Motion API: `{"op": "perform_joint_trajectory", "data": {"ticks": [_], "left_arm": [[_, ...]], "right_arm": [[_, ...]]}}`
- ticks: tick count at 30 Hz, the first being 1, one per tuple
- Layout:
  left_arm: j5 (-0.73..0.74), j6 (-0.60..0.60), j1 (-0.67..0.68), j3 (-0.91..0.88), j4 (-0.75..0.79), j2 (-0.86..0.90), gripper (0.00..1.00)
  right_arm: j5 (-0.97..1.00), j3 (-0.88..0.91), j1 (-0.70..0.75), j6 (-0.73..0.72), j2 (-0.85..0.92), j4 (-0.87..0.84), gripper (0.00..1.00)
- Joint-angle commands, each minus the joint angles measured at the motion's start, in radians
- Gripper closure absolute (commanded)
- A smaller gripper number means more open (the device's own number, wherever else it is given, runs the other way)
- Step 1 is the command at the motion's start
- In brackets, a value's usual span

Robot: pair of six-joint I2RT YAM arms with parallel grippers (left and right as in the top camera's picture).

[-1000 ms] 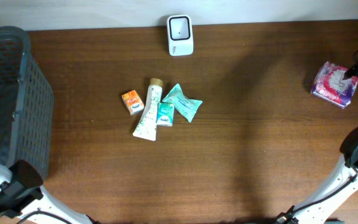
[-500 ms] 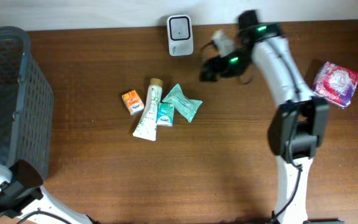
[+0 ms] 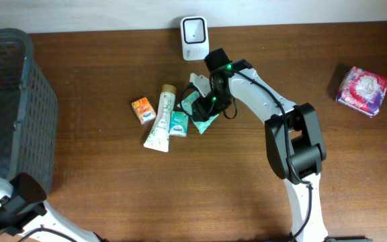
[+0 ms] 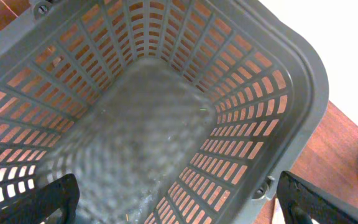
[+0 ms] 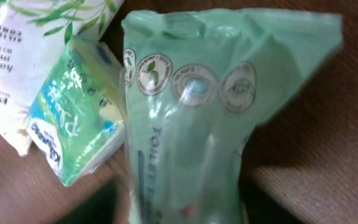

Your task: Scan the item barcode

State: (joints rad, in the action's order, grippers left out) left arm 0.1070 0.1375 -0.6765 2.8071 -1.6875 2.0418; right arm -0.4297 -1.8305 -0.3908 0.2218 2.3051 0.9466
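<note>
Landmark: scanner [image 3: 194, 38] at the far edge of the counter [image 3: 247, 181].

- Robot-side of the scanner, four items lie close-set: orange packet [image 3: 143, 109], white tube [image 3: 160, 119], small teal packet [image 3: 178, 124] and green pouch [image 3: 205, 121]. There is no lane between them.
- The right arm [image 3: 267, 101] slants in from the scanner's right, with the right tool [image 3: 203, 102] over the pouch. That approach is open.
- A basket [image 3: 19, 94] walls off the far left.
- A pink packet [image 3: 362, 91] sits far right, with open counter between it and the scanner.

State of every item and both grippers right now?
basket: upright, empty
left gripper: above basket, jaws open
right gripper: over green pouch, jaws unclear
green pouch: lying flat
tube: lying flat, cap on
teal tissue pack: lying flat
orange packet: lying flat
purple pack: lying flat, away from both arms
scanner: standing, no item presented
</note>
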Motion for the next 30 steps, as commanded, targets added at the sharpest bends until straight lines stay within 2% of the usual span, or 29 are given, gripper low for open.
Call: {"op": "perform_joint_trajectory", "data": {"ticks": [1, 3, 6, 10, 14, 15, 16, 17, 18, 19, 22, 24, 27, 28, 29, 30], "left_arm": [[0.0, -0.012, -0.002, 0.007, 0.0, -0.015, 0.01], [0.0, -0.012, -0.002, 0.007, -0.001, -0.015, 0.01], [0.0, -0.012, -0.002, 0.007, -0.001, -0.015, 0.01], [0.0, -0.012, -0.002, 0.007, 0.0, -0.015, 0.01], [0.0, -0.012, -0.002, 0.007, 0.0, -0.015, 0.01], [0.0, -0.012, -0.002, 0.007, 0.0, -0.015, 0.01], [0.0, -0.012, -0.002, 0.007, -0.001, -0.015, 0.01], [0.0, -0.012, -0.002, 0.007, 0.0, -0.015, 0.01], [0.0, -0.013, -0.002, 0.007, 0.0, -0.015, 0.01], [0.0, -0.012, -0.002, 0.007, 0.0, -0.015, 0.01], [0.0, -0.012, -0.002, 0.007, 0.0, -0.015, 0.01], [0.0, -0.012, -0.002, 0.007, -0.001, -0.015, 0.01], [0.0, -0.012, -0.002, 0.007, 0.0, -0.015, 0.01], [0.0, -0.012, -0.002, 0.007, 0.0, -0.015, 0.01], [0.0, -0.012, -0.002, 0.007, 0.0, -0.015, 0.01], [0.0, -0.012, -0.002, 0.007, 0.0, -0.015, 0.01]], "right_arm": [[0.01, 0.008, -0.001, -0.051, -0.008, 0.0, 0.74], [0.042, 0.005, -0.001, -0.118, -0.008, 0.009, 0.83], [0.208, -0.06, -0.001, -0.211, -0.008, 0.121, 0.94], [0.54, -0.199, -0.001, -0.411, -0.008, 0.343, 0.95], [0.573, -0.175, -0.001, -0.445, -0.008, 0.36, 0.95], [0.573, -0.162, -0.001, -0.445, -0.008, 0.354, 0.8], [0.573, -0.151, -0.001, -0.445, -0.008, 0.348, 0.73], [0.573, -0.151, -0.001, -0.445, -0.008, 0.348, 0.71], [0.573, -0.151, -0.001, -0.445, -0.008, 0.348, 0.62], [0.573, -0.151, -0.001, -0.445, -0.008, 0.348, 0.48], [0.578, -0.152, 0.004, -0.443, -0.008, 0.338, 0.17], [0.572, -0.154, 0.023, -0.444, -0.008, 0.344, 0.08], [0.569, -0.255, 0.044, -0.444, -0.01, 0.433, 0.08], [0.569, -0.29, 0.045, -0.444, -0.01, 0.454, 0.12], [0.561, -0.32, 0.042, -0.444, -0.01, 0.473, 0.37], [0.537, -0.33, 0.033, -0.444, -0.01, 0.482, 0.52]]}}
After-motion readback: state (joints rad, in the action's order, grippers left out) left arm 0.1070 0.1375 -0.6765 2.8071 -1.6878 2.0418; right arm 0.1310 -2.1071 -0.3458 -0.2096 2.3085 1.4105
